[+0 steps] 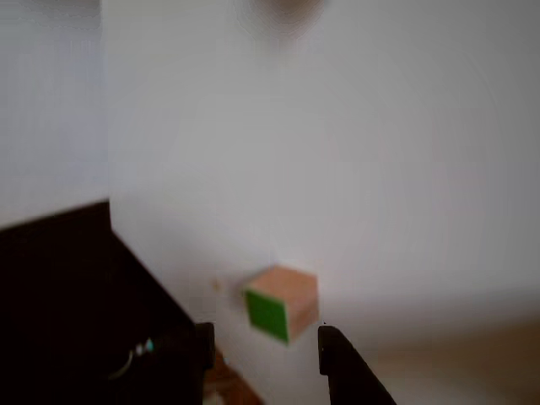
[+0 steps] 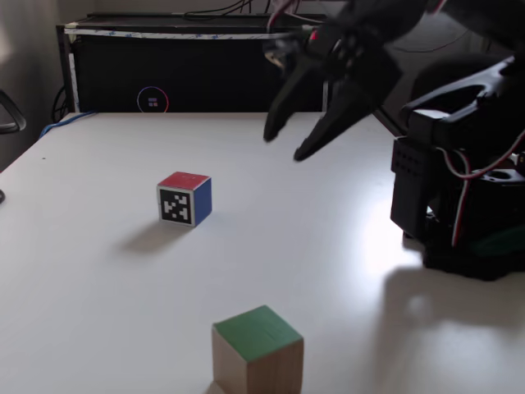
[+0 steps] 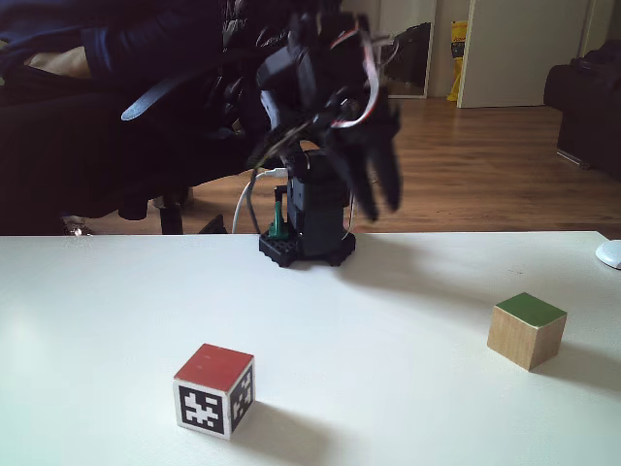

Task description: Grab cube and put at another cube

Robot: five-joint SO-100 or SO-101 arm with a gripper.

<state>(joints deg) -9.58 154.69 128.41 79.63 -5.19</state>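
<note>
One cube (image 2: pixel 257 351) with a green face and plain wood sides is seen sitting flat on the white table (image 2: pixel 98 271), right down at 6 o'clock in a fixed view, close to the near edge of the picture. In the other fixed view (image 3: pixel 527 330) it's parked at about 4 o'clock, with the table's right end not far beyond it. In the other view, the same cube (image 1: pixel 282 303) is caught blurry at roughly 6 o'clock, just ahead of two dark finger tips.

One another cube (image 2: pixel 184 198) is counted too: red top, blue side, and a black-and-white marker pattern on one face. It's set well apart from the green one, around 9 o'clock of centre in that fixed view, and at 7 o'clock (image 3: pixel 215 390) in the other.

So two blocks total, nothing touching either. Lots of bare tabletop is left between and around them.

One gripper (image 2: pixel 281 145) is held up in the air at about 1 o'clock, well clear of both cubes, with its fingers (image 2: pixel 328 130) spread apart and nothing pinched. The arm's base (image 3: pixel 306 218) is planted at the table's far edge.
</note>
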